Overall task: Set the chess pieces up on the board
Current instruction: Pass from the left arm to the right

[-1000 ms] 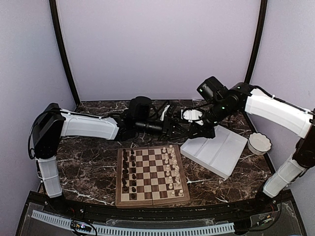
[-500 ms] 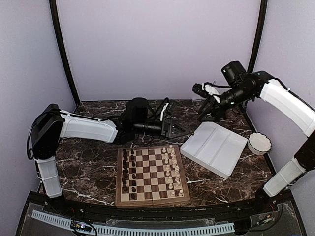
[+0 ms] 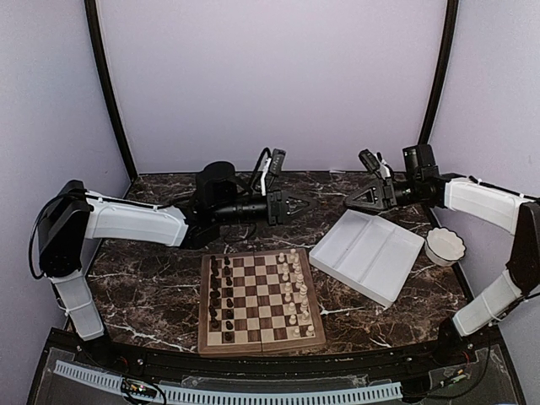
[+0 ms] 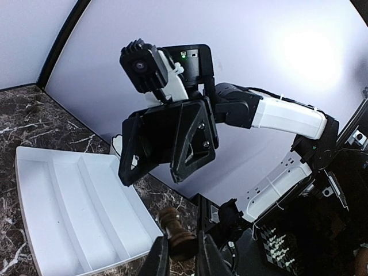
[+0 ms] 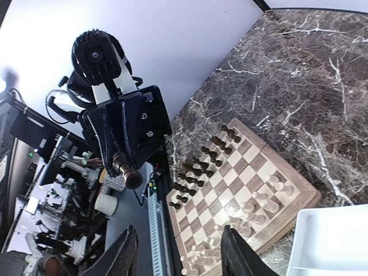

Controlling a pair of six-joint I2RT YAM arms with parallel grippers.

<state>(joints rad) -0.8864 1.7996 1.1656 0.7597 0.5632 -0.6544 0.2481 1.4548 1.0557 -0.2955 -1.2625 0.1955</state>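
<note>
The board (image 3: 261, 297) lies in front of the arms, with dark chess pieces (image 3: 221, 291) along its left side and cream pieces (image 3: 295, 287) along its right. My left gripper (image 3: 305, 205) hovers behind the board and points right. It is shut on one dark chess piece (image 4: 176, 231), pinched between its fingers (image 4: 157, 260). My right gripper (image 3: 349, 201) faces it from the right across a gap, open and empty. The right wrist view shows the held dark piece (image 5: 127, 172) above the board (image 5: 256, 172).
A white divided tray (image 3: 368, 253) rests right of the board, below the right gripper. A small white bowl (image 3: 445, 246) stands at the far right. The marble table (image 3: 143, 287) shows left of the board.
The two grippers were together behind the board. The right gripper has opened and drawn back to the right. The left gripper has risen with the dark piece in it.
</note>
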